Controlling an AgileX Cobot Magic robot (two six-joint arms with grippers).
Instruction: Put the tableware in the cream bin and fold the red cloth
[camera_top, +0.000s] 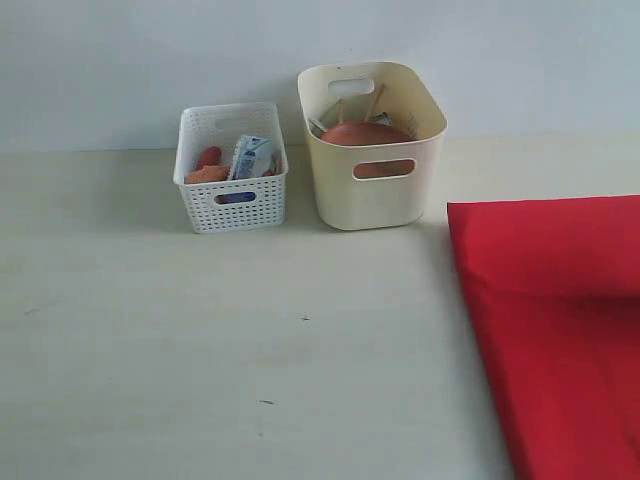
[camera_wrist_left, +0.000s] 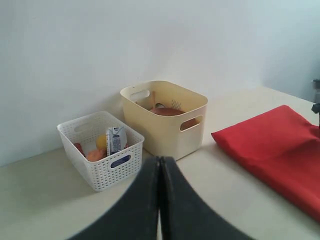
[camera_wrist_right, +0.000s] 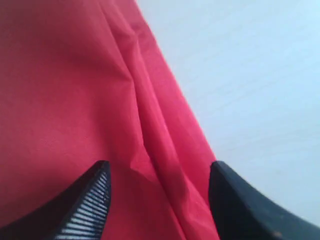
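Note:
The cream bin stands at the back and holds the round brown plate, with chopsticks leaning against its wall. On the right of the table the red cloth lies folded over. My right gripper is open just above a creased edge of the cloth, one finger to each side of the ridge, holding nothing. My left gripper is shut and empty, back from both bins. Neither arm shows in the exterior view.
A white lattice basket with food and a small milk carton stands left of the cream bin. The wall rises right behind both. Bare tabletop spreads in front of them.

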